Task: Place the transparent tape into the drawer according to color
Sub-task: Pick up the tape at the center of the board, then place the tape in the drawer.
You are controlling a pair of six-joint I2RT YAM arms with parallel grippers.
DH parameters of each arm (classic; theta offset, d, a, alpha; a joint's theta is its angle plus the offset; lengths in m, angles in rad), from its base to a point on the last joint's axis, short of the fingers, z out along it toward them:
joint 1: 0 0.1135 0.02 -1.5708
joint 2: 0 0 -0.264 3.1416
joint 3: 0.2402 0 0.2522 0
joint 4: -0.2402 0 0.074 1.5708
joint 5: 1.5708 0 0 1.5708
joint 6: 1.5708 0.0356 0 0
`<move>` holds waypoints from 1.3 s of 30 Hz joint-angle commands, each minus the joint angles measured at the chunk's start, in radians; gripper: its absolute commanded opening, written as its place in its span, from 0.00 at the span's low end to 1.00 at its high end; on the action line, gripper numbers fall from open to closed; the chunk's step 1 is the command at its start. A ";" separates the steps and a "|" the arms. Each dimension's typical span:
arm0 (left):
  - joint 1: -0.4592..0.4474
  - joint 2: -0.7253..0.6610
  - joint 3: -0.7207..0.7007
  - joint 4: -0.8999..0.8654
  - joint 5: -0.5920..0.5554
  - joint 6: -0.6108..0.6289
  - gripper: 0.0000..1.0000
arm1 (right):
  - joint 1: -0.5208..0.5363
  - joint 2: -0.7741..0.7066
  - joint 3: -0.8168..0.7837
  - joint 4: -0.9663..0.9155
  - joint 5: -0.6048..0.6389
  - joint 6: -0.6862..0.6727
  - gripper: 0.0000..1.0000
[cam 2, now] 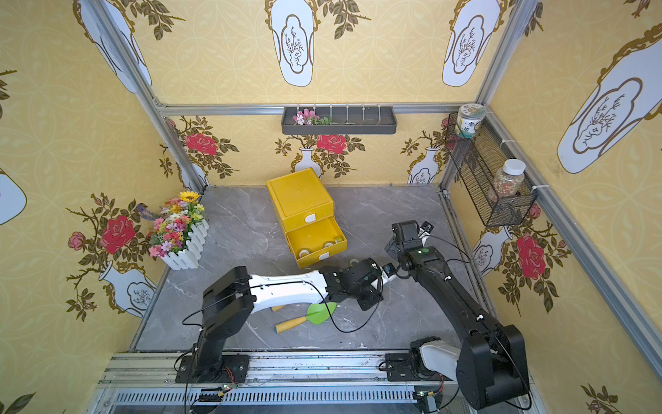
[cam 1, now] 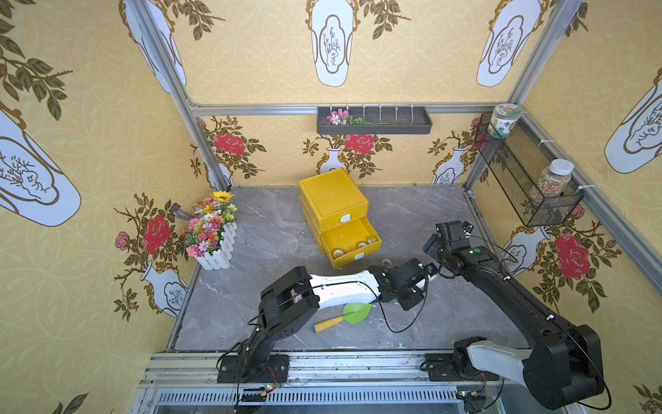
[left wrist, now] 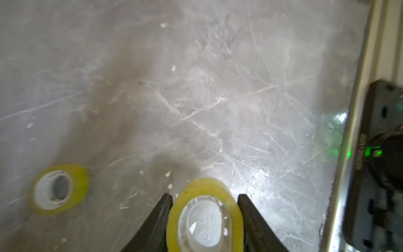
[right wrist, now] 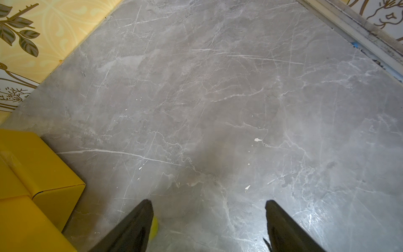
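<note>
Left wrist view has the left gripper (left wrist: 205, 196) with its 2 black fingers (left wrist: 159, 218) clamped on the outer rim of a yellow-green tape roll (left wrist: 202, 185), white core facing the camera; blur hides whether it is clear of the grey counter (left wrist: 196, 98). The step in hand looks like the carry to the open drawer (cam 1: 342, 234) of the yellow chest (cam 1: 331, 195), which lies just far-left of this gripper and already holds 3 rolls (cam 1: 362, 245) of seemingly the same tint along its near wall. To do it well, lift straight up first so the roll does not drag, keep the squeeze modest since so thin a roll would likely deform, cross the near wall and release over the bare far part of the drawer. A second yellow-green roll (left wrist: 58, 189) lies flat on the counter close by, apart from the fingers, and should not be knocked. The right arm (cam 1: 462, 251) crowds the left gripper in both top views and is the likeliest thing to hit; the right gripper (right wrist: 208, 203) hangs over bare counter, fingers well apart and empty. A toy trowel (cam 1: 344, 315) lies under the left forearm, and a flower box (cam 1: 218, 247) stands far left, both off the path.
</note>
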 commanded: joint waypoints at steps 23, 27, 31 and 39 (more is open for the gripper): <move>0.364 -0.413 -0.195 -0.171 -0.336 -0.354 0.50 | -0.001 -0.002 -0.015 0.057 -0.044 0.004 0.84; 0.403 -0.382 -0.192 -0.197 -0.346 -0.402 0.51 | 0.000 -0.008 -0.019 0.053 -0.039 -0.006 0.84; 0.420 -0.347 -0.179 -0.223 -0.330 -0.426 0.56 | 0.000 -0.015 -0.022 0.049 -0.037 -0.013 0.84; 0.441 -0.340 -0.188 -0.217 -0.295 -0.442 0.58 | 0.000 -0.021 -0.020 0.047 -0.043 -0.018 0.84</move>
